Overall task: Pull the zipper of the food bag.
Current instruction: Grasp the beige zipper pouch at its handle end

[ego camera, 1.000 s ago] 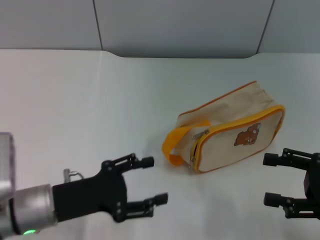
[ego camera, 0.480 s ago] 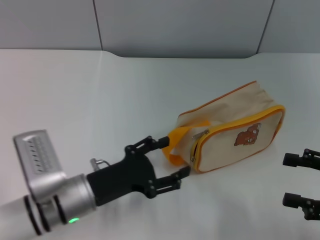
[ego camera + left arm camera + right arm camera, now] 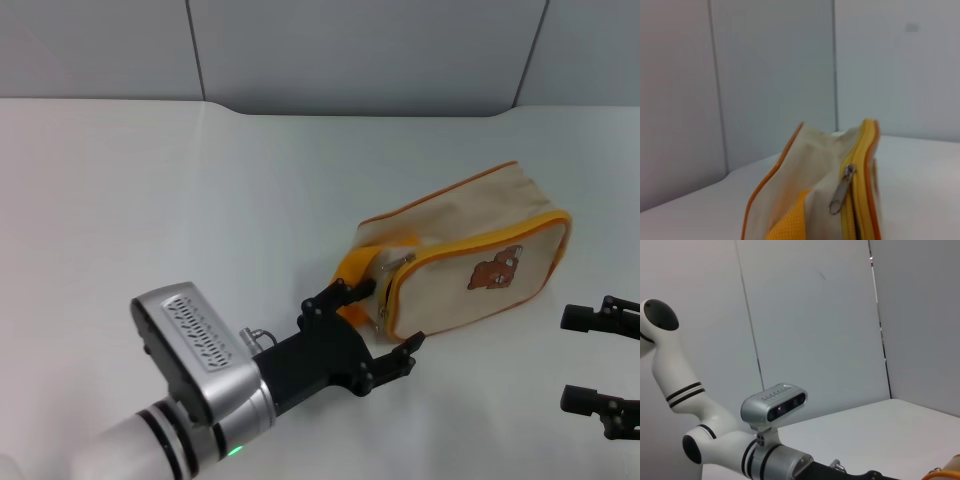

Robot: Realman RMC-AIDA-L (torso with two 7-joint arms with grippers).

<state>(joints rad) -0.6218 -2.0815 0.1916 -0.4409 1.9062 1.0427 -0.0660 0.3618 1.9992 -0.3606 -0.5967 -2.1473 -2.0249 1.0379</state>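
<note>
Head view: left gripper [image 3: 388, 318] at the near end of the food bag [image 3: 470, 260], fingers spread wide, nothing held between them. Upper finger against the orange loop handle [image 3: 352, 276], lower finger low beside the bag's bottom corner. Zipper [image 3: 386, 315] pull tab just ahead of the spread fingers, hanging at the end of the orange-yellow trimmed track; contact with the tab not discernible. Bag lying on the white table [image 3: 200, 200], bear print [image 3: 495, 272] on the side panel beyond the fingers, long axis running away from the left gripper toward the far right.

Left wrist view: bag end [image 3: 815, 190] filling the lower frame, silver pull tab [image 3: 841, 190] dangling beside the yellow track, handle webbing [image 3: 790, 225] below it. Own fingers not in frame.

Right gripper [image 3: 600, 365] low at the table's right edge, well apart from the bag, fingers parted, empty.

Right wrist view: left arm's wrist camera [image 3: 774, 405] and white forearm; sliver of orange trim [image 3: 945, 472] at the corner.
</note>
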